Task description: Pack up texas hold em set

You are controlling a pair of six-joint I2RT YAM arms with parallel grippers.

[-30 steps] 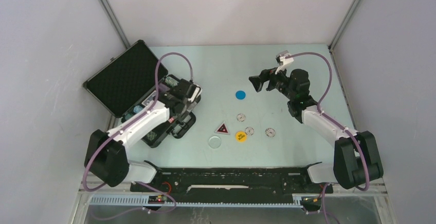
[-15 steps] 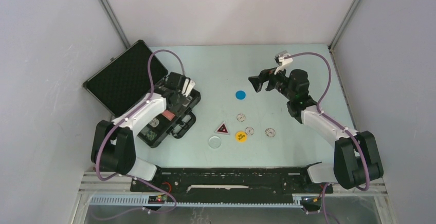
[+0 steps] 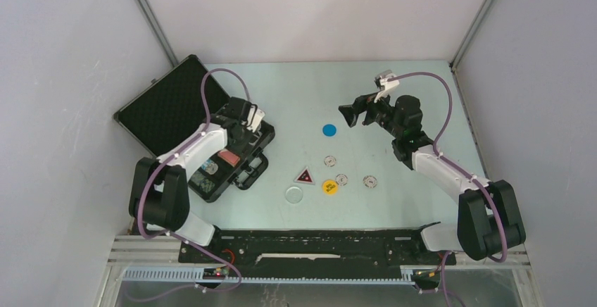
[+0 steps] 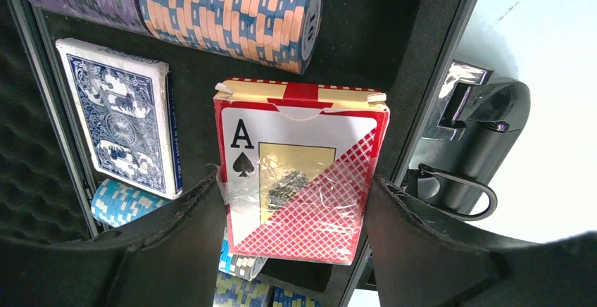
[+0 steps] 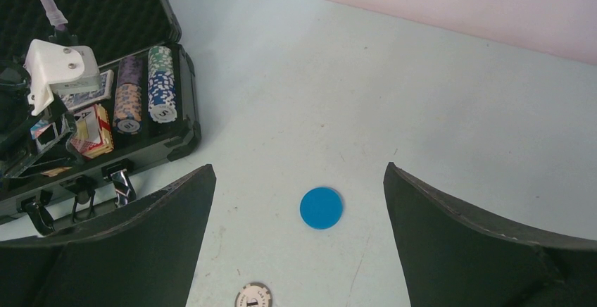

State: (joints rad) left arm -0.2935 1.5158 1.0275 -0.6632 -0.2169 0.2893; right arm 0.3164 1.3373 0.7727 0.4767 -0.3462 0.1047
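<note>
Left wrist view: my left gripper (image 4: 294,184) hangs partly closed above the open briefcase (image 4: 366,18), the red card deck (image 4: 303,159) held between my fingers (image 4: 165,247), its long axis running along them, orange chip row (image 4: 232,11) just beyond its far end.
</note>
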